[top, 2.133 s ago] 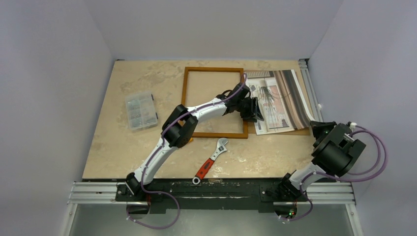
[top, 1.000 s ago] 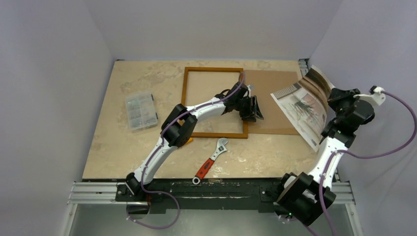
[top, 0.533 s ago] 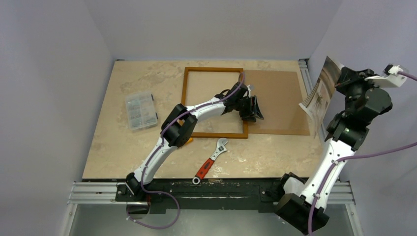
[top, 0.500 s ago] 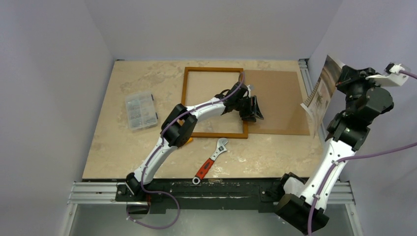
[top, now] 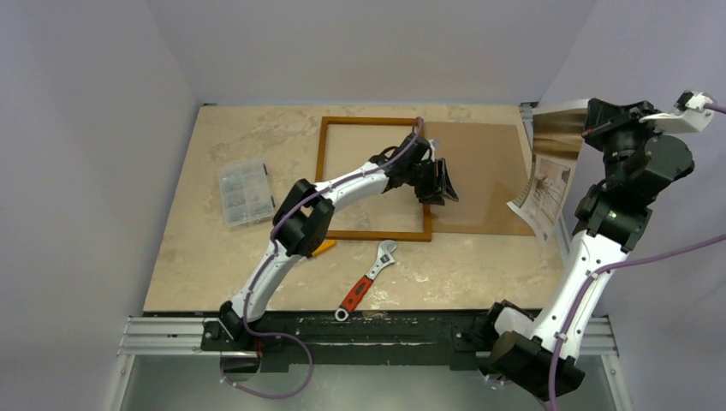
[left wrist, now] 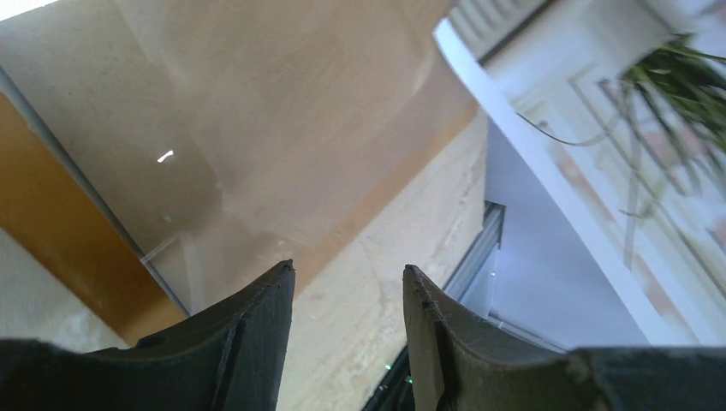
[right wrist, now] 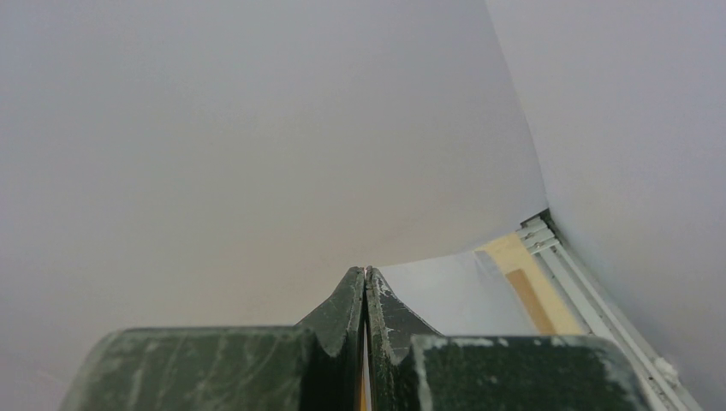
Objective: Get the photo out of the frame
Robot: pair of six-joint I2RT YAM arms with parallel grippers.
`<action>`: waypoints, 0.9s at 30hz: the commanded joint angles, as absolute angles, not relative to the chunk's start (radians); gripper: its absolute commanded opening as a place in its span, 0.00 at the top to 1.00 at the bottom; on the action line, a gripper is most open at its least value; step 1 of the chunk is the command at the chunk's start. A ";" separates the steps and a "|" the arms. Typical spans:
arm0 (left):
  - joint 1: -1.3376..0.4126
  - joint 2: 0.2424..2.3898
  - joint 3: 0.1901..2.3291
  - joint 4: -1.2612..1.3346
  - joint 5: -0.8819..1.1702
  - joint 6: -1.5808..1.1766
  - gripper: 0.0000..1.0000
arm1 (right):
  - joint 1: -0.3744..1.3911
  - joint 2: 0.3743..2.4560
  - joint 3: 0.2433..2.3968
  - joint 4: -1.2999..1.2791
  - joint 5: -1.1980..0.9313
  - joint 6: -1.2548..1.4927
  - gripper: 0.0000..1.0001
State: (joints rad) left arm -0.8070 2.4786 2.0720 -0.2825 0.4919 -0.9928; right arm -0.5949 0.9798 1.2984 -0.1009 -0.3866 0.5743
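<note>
The frame [top: 321, 163], orange-brown and open, lies flat at the table's back centre. My right gripper [top: 595, 124] is shut on the photo [top: 548, 175] and holds it high in the air at the right edge of the table; the print hangs curled below the jaws. In the right wrist view the photo's pale back [right wrist: 257, 128] shows just beyond my closed right gripper [right wrist: 365, 272]. My left gripper [top: 445, 184] is open and empty over the frame's right rail. In the left wrist view its fingertips [left wrist: 276, 282] stand apart, and the photo [left wrist: 616, 145] shows at upper right.
The cork-brown backing board [top: 479, 171] lies flat right of the frame. A red-handled wrench [top: 366, 279] lies near the front edge. A clear parts box [top: 246, 192] sits at the left. Aluminium rails [top: 535, 137] run along the right table edge.
My right arm picked the photo off the backing board, lifted it up and to the right; it now hangs curled in the air. My left arm shifted slightly.
</note>
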 commanded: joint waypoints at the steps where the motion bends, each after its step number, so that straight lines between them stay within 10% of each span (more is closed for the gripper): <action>1: -0.763 2.229 2.065 -0.302 0.489 -0.969 0.52 | -0.570 0.988 1.331 -0.065 -0.423 0.635 1.00; 27: -0.589 1.401 1.436 -0.468 0.304 -0.501 0.52 | -0.200 1.359 1.671 0.063 -0.181 0.925 1.00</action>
State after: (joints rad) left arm -0.5957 1.4395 1.4689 -0.4538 0.3676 -0.6147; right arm -0.2123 1.3151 1.5543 0.0036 -0.2752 0.8360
